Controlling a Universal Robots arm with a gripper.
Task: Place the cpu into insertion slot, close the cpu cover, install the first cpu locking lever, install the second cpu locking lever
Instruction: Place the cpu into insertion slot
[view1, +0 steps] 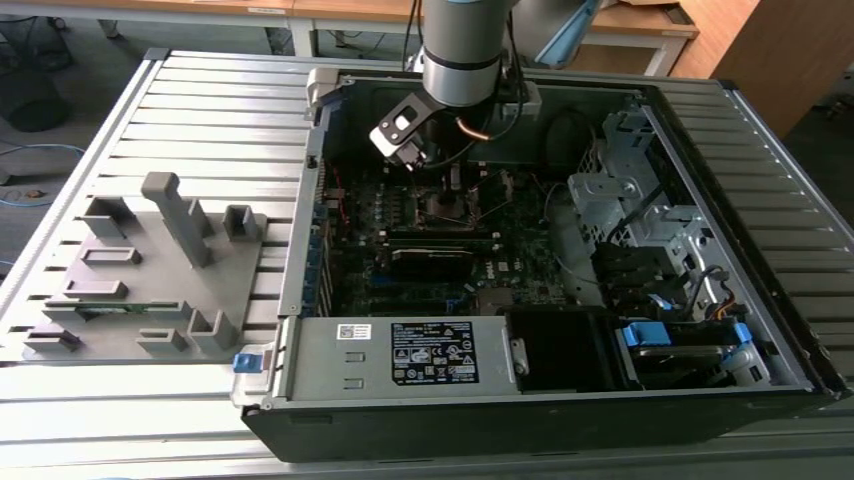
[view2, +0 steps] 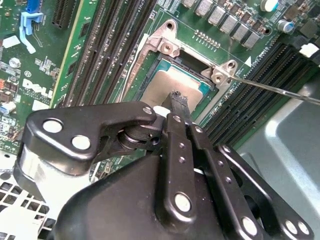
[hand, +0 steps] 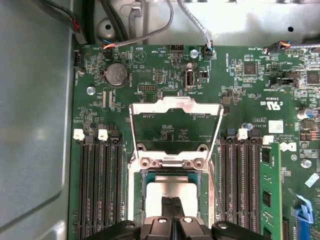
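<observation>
The cpu, a flat square chip with a dull grey top, lies flat inside the insertion slot on the green motherboard; it is also in the second wrist view. My gripper is shut, its two black fingers pressed together with the tips right over the middle of the chip; I cannot tell whether they touch it. The cpu cover, a silvery frame with a square window, stands open, hinged at the socket's edge. A thin metal locking lever stands free beside the socket. The arm hangs over the open computer case.
Black memory slots flank the socket on both sides, with a green memory stick in one. Cables run along the case wall. A power supply and drive cage crowd the case. A grey fixture sits at the exterior view's left.
</observation>
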